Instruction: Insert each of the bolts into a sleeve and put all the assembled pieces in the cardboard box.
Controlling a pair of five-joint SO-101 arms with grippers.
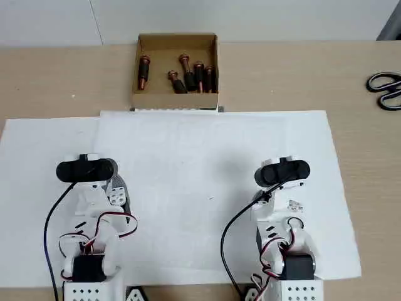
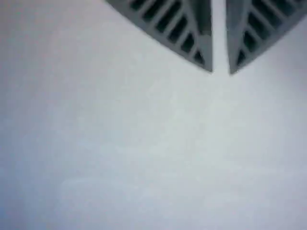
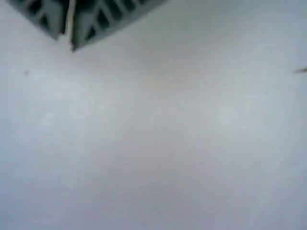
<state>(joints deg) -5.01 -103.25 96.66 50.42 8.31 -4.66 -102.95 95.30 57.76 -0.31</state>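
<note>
The left gripper is hanging low over a white paper sheet. Its two grey ribbed fingers are standing narrow, with just a slim strip of paper showing between the tips. The right gripper is hovering over the same sheet with its fingers drawn closer yet, leaving only a hairline gap, and a small dark speck is sitting on the paper a little way off from the tips. Seen from above, one arm and another arm are sitting folded back side by side at the near edge of the table. The cardboard box is standing well ahead of both pairs of fingers, just past the far edge of the sheet and roughly midway between the two arms. Five copper-and-black pieces are lying inside it. One piece is lying alone by one wall, and four more are bunched together toward the opposite wall, touching or overlapping. They are showing too small to tell how each bolt is seated in its sleeve. A pair of scissors is lying on bare table far out to the side of the fingers, beyond the sheet.
</note>
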